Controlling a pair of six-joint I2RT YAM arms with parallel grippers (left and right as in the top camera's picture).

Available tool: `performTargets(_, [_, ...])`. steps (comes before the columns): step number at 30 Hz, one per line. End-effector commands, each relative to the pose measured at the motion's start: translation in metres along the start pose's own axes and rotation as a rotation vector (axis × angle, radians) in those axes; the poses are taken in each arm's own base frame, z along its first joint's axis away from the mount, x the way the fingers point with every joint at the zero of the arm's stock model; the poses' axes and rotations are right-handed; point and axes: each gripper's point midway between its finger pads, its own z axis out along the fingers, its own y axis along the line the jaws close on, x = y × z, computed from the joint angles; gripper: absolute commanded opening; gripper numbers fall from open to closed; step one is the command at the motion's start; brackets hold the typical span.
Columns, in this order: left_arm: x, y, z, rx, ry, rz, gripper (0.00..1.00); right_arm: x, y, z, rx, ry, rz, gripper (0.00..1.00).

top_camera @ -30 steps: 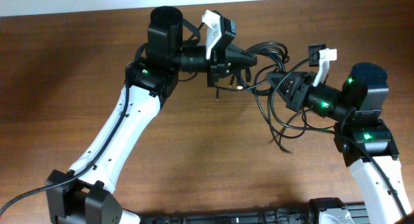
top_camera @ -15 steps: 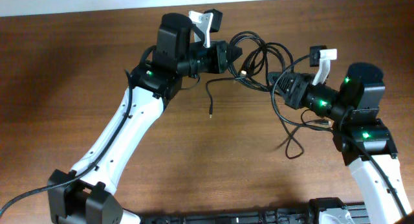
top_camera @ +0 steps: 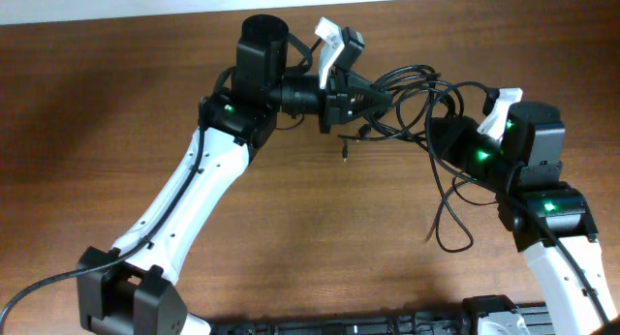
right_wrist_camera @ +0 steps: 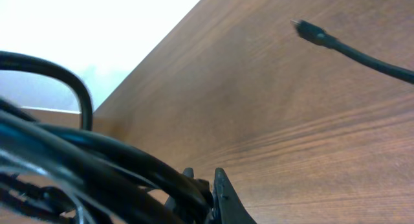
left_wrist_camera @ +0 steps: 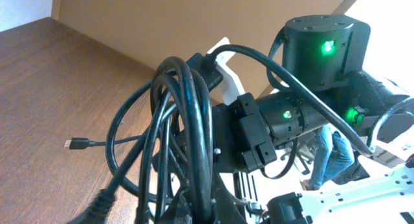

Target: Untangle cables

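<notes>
A tangle of thin black cables (top_camera: pixel 412 103) hangs in the air between my two grippers at the back of the table. My left gripper (top_camera: pixel 373 101) is shut on one side of the bundle; its wrist view shows several loops (left_wrist_camera: pixel 184 140) running through the jaws (left_wrist_camera: pixel 217 201). My right gripper (top_camera: pixel 438 134) is shut on the other side; cords (right_wrist_camera: pixel 123 166) fill its jaws (right_wrist_camera: pixel 210 185). One loose end with a small plug (top_camera: pixel 346 159) dangles below the left gripper. A long loop (top_camera: pixel 450 219) trails down onto the table below the right gripper. A plug end (right_wrist_camera: pixel 310 33) hangs above the wood.
The brown wooden table (top_camera: pixel 320 248) runs to a pale wall at the back. The white left arm (top_camera: pixel 184 209) crosses the table diagonally. The right arm (top_camera: pixel 557 248) stands at the right edge. A black rail (top_camera: pixel 387 325) lies along the front.
The left gripper has barely moved. The right gripper has drawn back to the right. The dangling loop now hangs lower.
</notes>
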Motion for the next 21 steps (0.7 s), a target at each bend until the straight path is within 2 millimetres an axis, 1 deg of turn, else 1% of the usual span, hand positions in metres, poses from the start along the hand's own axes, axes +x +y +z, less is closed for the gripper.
performTargets(1, [-0.028,0.000,-0.045,-0.033,-0.066,0.084,0.00,-0.024,-0.061,-0.007,0.292,-0.161,0.060,0.04])
performTargets(3, [-0.033,0.004,-0.060,-0.069,-0.085,0.087,0.00,-0.026,-0.068,-0.010,0.331,-0.183,0.080,0.04])
performTargets(5, [-0.039,0.008,-0.078,-0.109,-0.105,0.086,0.00,-0.027,-0.070,-0.010,0.341,-0.190,0.083,0.27])
performTargets(6, [-0.040,0.009,-0.083,-0.119,-0.110,0.088,0.00,-0.027,-0.070,-0.011,0.344,-0.193,0.083,0.38])
performTargets(7, [-0.042,0.010,-0.088,-0.130,-0.116,0.089,0.00,-0.028,-0.071,-0.011,0.350,-0.198,0.083,0.55])
performTargets(8, [-0.045,0.010,-0.095,-0.146,-0.125,0.094,0.00,-0.029,-0.073,-0.012,0.357,-0.204,0.082,0.68])
performTargets(11, [-0.053,0.006,-0.112,-0.183,-0.149,0.119,0.00,-0.028,-0.072,-0.012,0.353,-0.201,0.081,0.82])
performTargets(12, [-0.054,0.005,-0.114,-0.186,-0.151,0.122,0.00,-0.027,-0.071,-0.011,0.346,-0.194,0.082,0.86])
performTargets(13, [-0.054,0.005,-0.114,-0.187,-0.152,0.122,0.00,-0.025,-0.068,-0.009,0.329,-0.177,0.070,0.87])
performTargets(15, [-0.053,0.005,-0.114,-0.186,-0.149,0.114,0.00,-0.023,-0.054,-0.005,0.263,-0.135,-0.037,0.89])
performTargets(16, [-0.052,0.006,-0.114,-0.186,-0.149,0.111,0.00,-0.021,-0.035,-0.001,0.172,-0.099,-0.170,0.92])
performTargets(17, [-0.052,0.006,-0.114,-0.186,-0.148,0.110,0.00,-0.018,-0.015,0.002,0.067,-0.071,-0.295,0.98])
performTargets(18, [-0.052,0.006,-0.114,-0.186,-0.148,0.110,0.00,-0.015,-0.002,0.003,-0.002,-0.055,-0.364,1.00])
performTargets(19, [-0.052,0.006,-0.114,-0.186,-0.148,0.110,0.00,-0.011,0.013,0.002,-0.084,-0.040,-0.432,0.99])
performTargets(21, [-0.051,0.003,-0.112,-0.172,-0.144,0.108,0.00,-0.006,0.034,-0.001,-0.198,-0.033,-0.534,0.99])
